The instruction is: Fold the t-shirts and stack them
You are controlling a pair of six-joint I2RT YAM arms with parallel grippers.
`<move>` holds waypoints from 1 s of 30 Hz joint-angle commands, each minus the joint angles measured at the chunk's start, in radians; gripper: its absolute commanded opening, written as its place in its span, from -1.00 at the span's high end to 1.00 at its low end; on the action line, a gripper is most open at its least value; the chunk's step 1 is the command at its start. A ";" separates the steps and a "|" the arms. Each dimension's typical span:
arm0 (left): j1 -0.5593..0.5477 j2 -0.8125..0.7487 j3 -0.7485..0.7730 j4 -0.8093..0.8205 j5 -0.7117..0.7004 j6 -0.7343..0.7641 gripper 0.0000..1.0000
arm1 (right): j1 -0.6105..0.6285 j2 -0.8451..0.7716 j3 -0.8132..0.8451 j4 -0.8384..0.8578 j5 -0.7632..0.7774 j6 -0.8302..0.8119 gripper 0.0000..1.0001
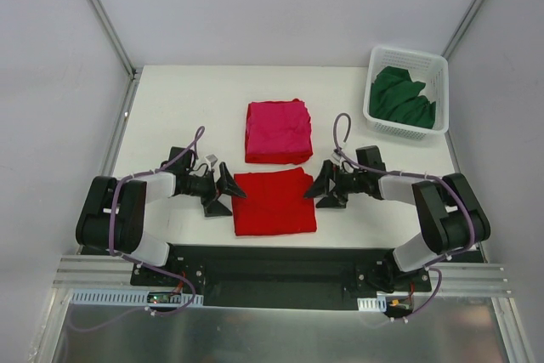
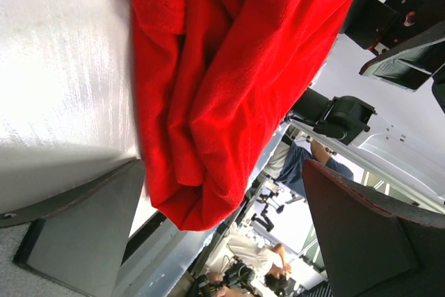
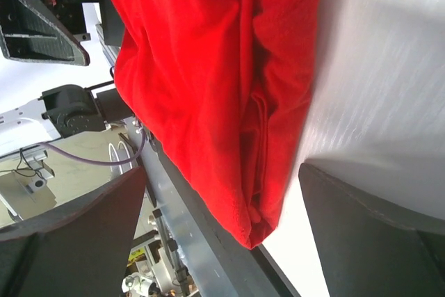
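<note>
Red t-shirt (image 1: 274, 202), folded square, rumpled edges

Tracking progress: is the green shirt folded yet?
Not folded: the green shirt lies bunched in uneven lumps inside the white basket, with no flat, squared edges.

The white bench (image 1: 187, 108) carries three things. A folded red t-shirt (image 1: 274, 201) lies flat near its front edge, and a folded magenta t-shirt (image 1: 277, 131) lies just behind it, their edges nearly touching. A white lattice basket (image 1: 399, 130) stands at the far right corner, well apart from both shirts.
</note>
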 commanded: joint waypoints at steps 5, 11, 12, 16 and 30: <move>-0.039 0.021 -0.015 0.034 -0.024 0.012 -0.99 | 0.035 -0.010 -0.072 0.130 0.013 0.042 -0.93; -0.054 0.035 -0.006 0.047 -0.019 0.003 -0.99 | 0.067 -0.004 -0.069 0.164 0.028 0.059 -0.92; -0.054 0.035 -0.006 0.047 -0.019 0.003 -0.99 | 0.070 -0.002 -0.069 0.167 0.034 0.064 -0.93; -0.054 0.030 -0.014 0.047 -0.027 0.004 -0.96 | 0.068 0.004 -0.067 0.169 0.040 0.062 -0.93; -0.054 0.061 -0.004 0.047 -0.048 0.013 -0.57 | 0.068 -0.028 -0.061 0.108 0.223 0.024 -0.96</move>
